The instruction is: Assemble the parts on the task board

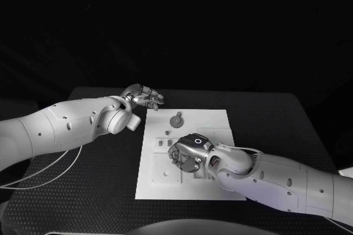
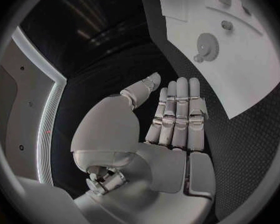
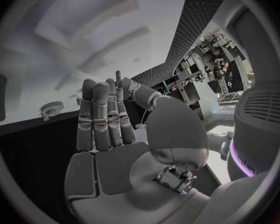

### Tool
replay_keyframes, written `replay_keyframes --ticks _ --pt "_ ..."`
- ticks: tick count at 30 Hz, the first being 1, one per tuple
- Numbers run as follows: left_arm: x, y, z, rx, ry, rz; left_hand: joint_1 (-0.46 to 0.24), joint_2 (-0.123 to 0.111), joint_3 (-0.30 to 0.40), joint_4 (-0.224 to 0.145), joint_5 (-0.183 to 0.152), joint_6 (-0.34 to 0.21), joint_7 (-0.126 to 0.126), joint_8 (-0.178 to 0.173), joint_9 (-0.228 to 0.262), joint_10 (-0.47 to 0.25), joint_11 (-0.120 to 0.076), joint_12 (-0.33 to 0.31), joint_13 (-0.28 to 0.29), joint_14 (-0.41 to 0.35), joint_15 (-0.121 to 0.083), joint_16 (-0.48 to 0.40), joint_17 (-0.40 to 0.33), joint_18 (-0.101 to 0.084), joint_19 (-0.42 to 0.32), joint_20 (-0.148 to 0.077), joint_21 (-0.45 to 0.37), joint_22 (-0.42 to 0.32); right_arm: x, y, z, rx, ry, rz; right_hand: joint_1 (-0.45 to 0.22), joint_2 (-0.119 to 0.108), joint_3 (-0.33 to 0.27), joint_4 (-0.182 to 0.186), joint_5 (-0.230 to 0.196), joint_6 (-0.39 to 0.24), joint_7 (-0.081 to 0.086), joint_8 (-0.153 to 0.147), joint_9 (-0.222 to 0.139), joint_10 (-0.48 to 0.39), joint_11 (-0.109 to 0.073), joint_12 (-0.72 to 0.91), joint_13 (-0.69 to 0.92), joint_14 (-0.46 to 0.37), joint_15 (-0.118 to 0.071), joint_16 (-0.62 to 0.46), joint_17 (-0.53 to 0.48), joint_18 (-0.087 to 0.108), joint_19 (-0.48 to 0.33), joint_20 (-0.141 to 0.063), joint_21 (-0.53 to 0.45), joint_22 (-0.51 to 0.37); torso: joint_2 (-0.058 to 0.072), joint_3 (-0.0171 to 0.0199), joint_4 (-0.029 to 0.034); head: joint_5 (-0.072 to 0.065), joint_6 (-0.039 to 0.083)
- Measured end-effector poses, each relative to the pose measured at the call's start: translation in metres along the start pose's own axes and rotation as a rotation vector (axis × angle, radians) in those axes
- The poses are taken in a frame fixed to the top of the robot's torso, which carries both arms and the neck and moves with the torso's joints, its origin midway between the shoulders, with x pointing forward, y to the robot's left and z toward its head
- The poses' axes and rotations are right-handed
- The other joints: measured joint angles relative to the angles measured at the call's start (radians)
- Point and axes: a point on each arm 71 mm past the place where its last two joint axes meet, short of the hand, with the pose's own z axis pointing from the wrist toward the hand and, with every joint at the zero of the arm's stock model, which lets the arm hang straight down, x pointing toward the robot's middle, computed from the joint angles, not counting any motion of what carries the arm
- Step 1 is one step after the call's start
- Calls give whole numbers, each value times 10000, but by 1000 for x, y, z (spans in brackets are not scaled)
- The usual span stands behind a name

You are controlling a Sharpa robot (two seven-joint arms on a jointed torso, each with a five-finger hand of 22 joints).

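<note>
A black, finely textured table (image 1: 88, 194) is being shown against a dark background, with the white task board (image 1: 221, 186) lying flat at its middle. Shallow recesses and slots are being displayed across the board's surface. A small round, toothed part (image 1: 176, 121) is resting on the far portion of the board, with a smaller piece just beyond it; the same toothed part (image 2: 208, 47) is being seen in the left wrist view, lying flat on the white plate (image 2: 252, 79).

The left hand (image 1: 143, 97) is being held over the table just beside the board's far left corner, apart from the parts. In the left wrist view this hand (image 2: 171, 119) is being presented with its fingers (image 2: 180, 104) straight and side by side and the thumb set off to one side; nothing is being grasped, so the hand is released.

The right hand (image 1: 186, 153) is being positioned low over the middle of the board, above the recessed area. In the right wrist view the hand (image 3: 112, 129) is being shown with fingers (image 3: 96, 114) extended together and a small thin part between them and the thumb, so it is not released. The toothed part (image 3: 52, 108) is being seen near its fingertips, at the board's edge, not touched.
</note>
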Motion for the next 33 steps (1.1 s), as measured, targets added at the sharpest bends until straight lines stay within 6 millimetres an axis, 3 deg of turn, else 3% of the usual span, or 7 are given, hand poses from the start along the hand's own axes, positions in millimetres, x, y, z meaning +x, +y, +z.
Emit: replay_keyframes --ticks 13,25,33 --pt "1 -1 1 11 14 -6 0 0 0 0 0 0 0 0 1 0 0 0 1 36 -36 0 9 1 36 36 0 -8 10 0 1 -20 249 -220 28 28 -1 0 -1 0 0 -9 12 -1 0 -11 16 38 -5 -1 8 -1 0 0 0 0 0 0 -1 59 -71" --pt "1 0 1 8 9 -9 0 0 0 0 0 0 0 0 -8 0 0 0 1 36 -36 -39 16 -4 72 0 -38 -16 12 -5 2 55 302 -404 39 40 -2 0 11 -18 15 11 18 -1 0 30 31 41 -2 -1 6 0 -1 0 0 10 -4 -4 -5 32 -57" --pt "1 -1 1 9 15 -11 0 0 0 0 0 0 0 0 -7 0 0 0 1 36 -36 -39 26 -5 72 1 -38 -15 12 -6 2 64 307 -492 39 40 -2 0 11 -19 15 8 40 -1 0 30 41 56 14 -1 5 -1 0 0 0 9 -5 -2 -10 27 -111"
